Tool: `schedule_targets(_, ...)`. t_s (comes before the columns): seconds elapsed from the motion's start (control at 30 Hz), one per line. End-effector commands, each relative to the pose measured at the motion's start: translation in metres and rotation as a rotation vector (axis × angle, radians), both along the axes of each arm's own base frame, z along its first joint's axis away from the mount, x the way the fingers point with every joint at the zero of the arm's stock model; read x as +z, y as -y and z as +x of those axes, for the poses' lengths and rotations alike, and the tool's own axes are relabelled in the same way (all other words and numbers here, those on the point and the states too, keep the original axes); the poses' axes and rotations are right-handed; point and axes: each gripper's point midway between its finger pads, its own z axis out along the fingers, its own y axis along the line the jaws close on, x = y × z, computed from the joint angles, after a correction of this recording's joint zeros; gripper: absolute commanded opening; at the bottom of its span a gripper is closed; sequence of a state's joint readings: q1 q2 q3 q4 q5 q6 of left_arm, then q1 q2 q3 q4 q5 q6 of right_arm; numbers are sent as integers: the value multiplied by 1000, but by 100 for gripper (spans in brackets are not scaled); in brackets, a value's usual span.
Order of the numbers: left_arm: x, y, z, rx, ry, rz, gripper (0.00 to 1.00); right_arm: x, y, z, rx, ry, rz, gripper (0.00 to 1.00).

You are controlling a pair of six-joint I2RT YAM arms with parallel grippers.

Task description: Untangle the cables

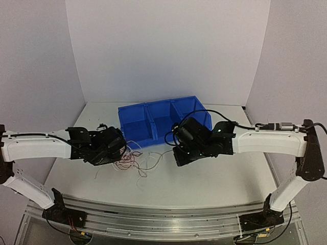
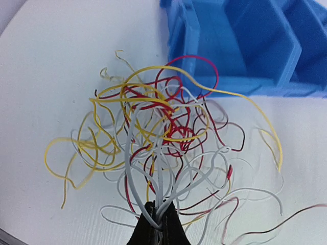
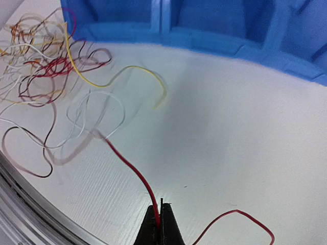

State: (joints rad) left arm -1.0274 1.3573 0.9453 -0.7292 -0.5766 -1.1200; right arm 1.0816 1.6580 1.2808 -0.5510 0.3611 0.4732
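The cables [image 2: 158, 122] lie as a tangled heap of thin white, red and yellow wires on the white table, just in front of the blue bin. My left gripper [image 2: 158, 220] is shut on a bunch of white cables [image 2: 162, 178] at the near side of the heap. In the right wrist view the heap [image 3: 41, 66] is at the upper left. My right gripper [image 3: 161, 215] is shut on one red cable [image 3: 130, 166] that runs out from it. From the top view the heap [image 1: 137, 161] sits between the left gripper [image 1: 120, 151] and the right gripper [image 1: 179, 155].
A blue bin [image 1: 134, 113] with three compartments stands behind the heap at the table's middle back. Its front wall [image 3: 204, 38] runs close to the wires. A metal rail [image 1: 153, 209] lines the near table edge.
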Motion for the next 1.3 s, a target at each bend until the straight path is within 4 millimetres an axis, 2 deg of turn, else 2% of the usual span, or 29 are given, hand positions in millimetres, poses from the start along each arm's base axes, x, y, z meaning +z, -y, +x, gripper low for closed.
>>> schedule_targets(0.0, 46, -60, -4, 186, 110, 49, 0, 50, 70, 30, -173, 227, -114, 0)
schedule_targets(0.13, 52, -81, -9, 233, 109, 54, 0, 78, 118, 42, -295, 293, -110, 0)
schedule_targets(0.33, 46, -99, -5, 300, 70, 97, 0, 108, 199, 58, -483, 382, -182, 0)
schedule_targets(0.5, 34, -112, 5, 338, 18, 117, 0, 124, 255, 63, -611, 404, -231, 0)
schedule_targets(0.67, 31, -123, 7, 368, 9, 132, 0, 142, 314, 65, -749, 433, -326, 0)
schedule_targets(0.87, 27, -138, 9, 408, -15, 148, 0, 155, 390, 64, -951, 388, -339, 0)
schedule_targets(0.97, 21, -149, 6, 439, -37, 161, 0, 161, 418, 63, -1022, 367, -336, 0)
schedule_targets(1.1, 15, -159, 2, 470, -61, 171, 0, 168, 445, 61, -1102, 343, -328, 0)
schedule_targets(1.27, 11, -176, -7, 513, -95, 221, 0, 188, 471, 59, -1196, 365, -329, 0)
